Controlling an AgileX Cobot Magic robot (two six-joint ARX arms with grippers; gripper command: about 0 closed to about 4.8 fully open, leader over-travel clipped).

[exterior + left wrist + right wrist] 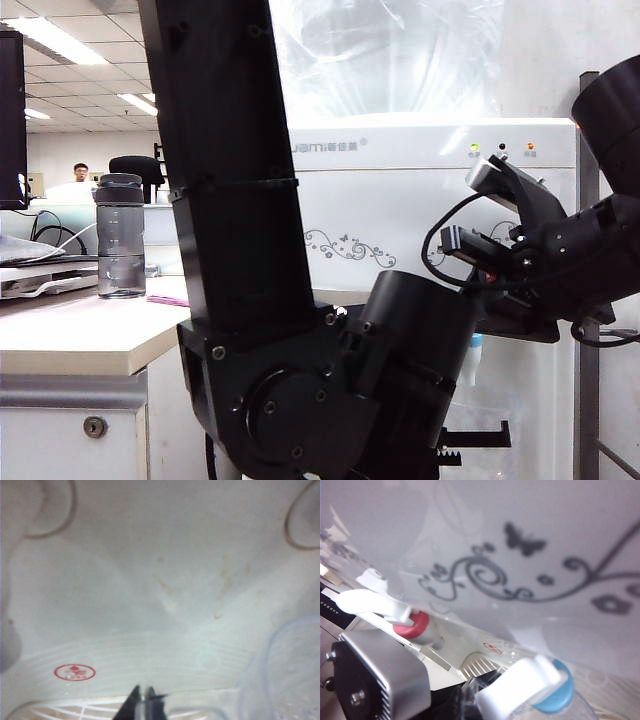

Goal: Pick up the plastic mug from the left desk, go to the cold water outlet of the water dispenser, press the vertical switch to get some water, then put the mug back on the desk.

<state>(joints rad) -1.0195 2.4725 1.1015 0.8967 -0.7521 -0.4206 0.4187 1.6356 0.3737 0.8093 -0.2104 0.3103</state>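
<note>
The left hand [145,702] is clamped on the plastic mug [285,680] handle, under the cold water outlet [547,690]; the right hand holds nothing, though whether it is open or shut I cannot tell

Our left pincer [145,700] is clamped tight, its thick black arm rising at ten o'clock; our right pincer, whether open or shut I cannot tell, has its arm bent at three o'clock.

2 taps [402,617], 1 mug [287,680], 1 bottle [121,236], 3 indicator lights [501,153].
</note>
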